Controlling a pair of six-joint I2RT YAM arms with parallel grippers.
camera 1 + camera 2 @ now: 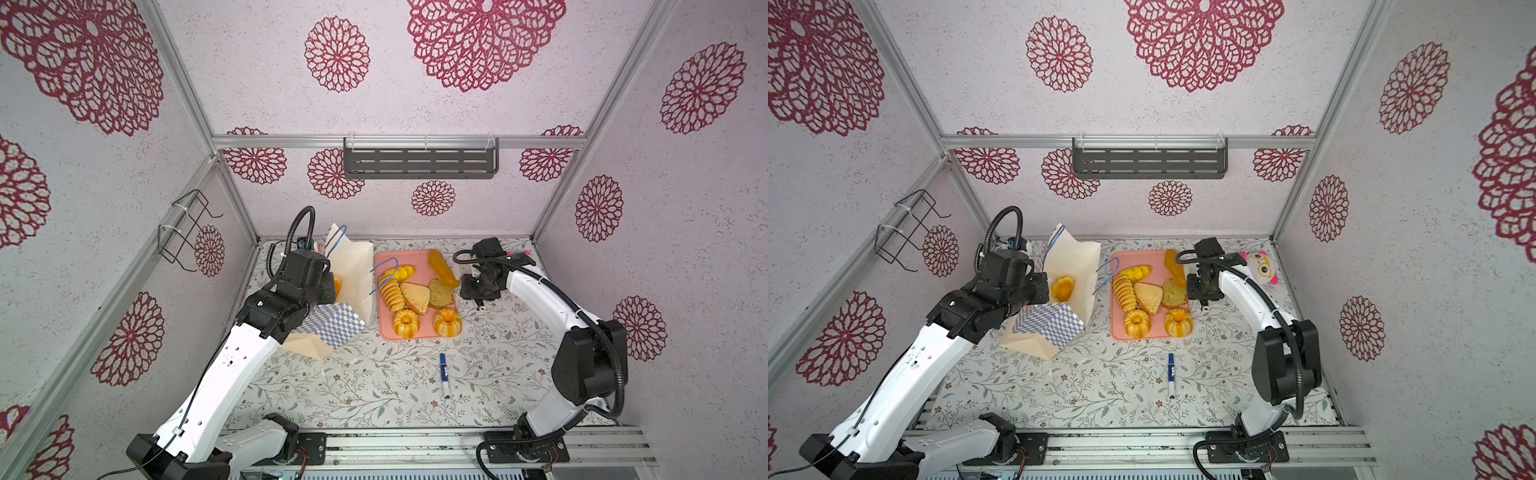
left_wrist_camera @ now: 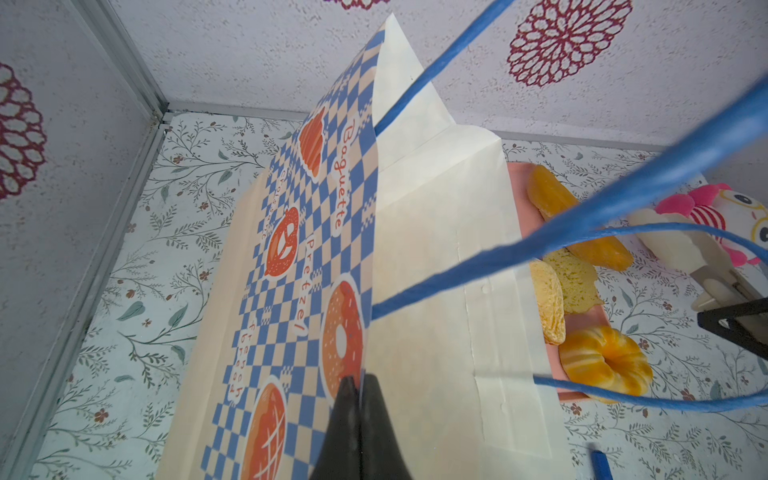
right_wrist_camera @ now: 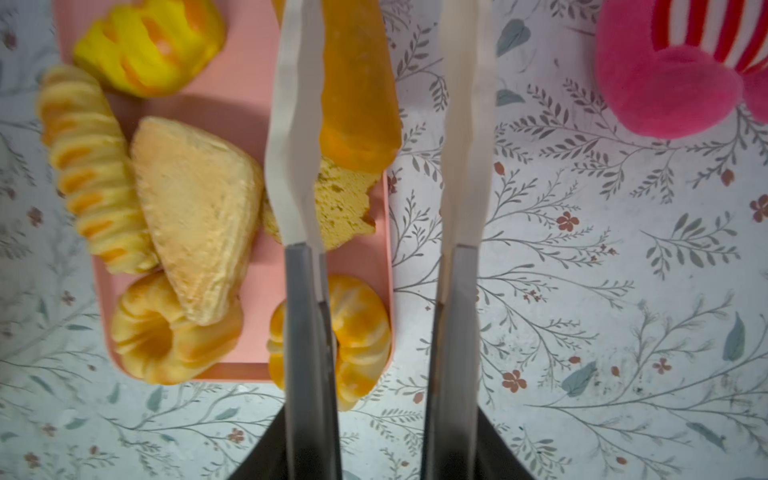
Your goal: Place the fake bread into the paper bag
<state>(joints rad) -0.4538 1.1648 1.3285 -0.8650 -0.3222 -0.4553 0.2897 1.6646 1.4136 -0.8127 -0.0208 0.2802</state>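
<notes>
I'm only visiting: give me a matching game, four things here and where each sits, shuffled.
1. golden-brown toy bun
2. golden triangular toy pie
3. blue marker pen
4. pink striped plush toy

A. floral table's far right corner
B. inside cream checked paper bag
C. on flat pink tray
D. on table, tray's near side

Pairs: 1-B, 2-C, 3-D, 4-A

Floral-print desk (image 1: 374,395) carries pink tray (image 1: 419,259), its edge right under right gripper (image 3: 382,83). Pink/white plush toy (image 1: 1260,268) sits near gripper, opp. side from tray. Blue marker (image 1: 444,376) on desk, well apart from gripper, twd front edge. Grey slotted shelf (image 1: 419,162) & black wire rack (image 1: 187,228) on walls, far off.
</notes>
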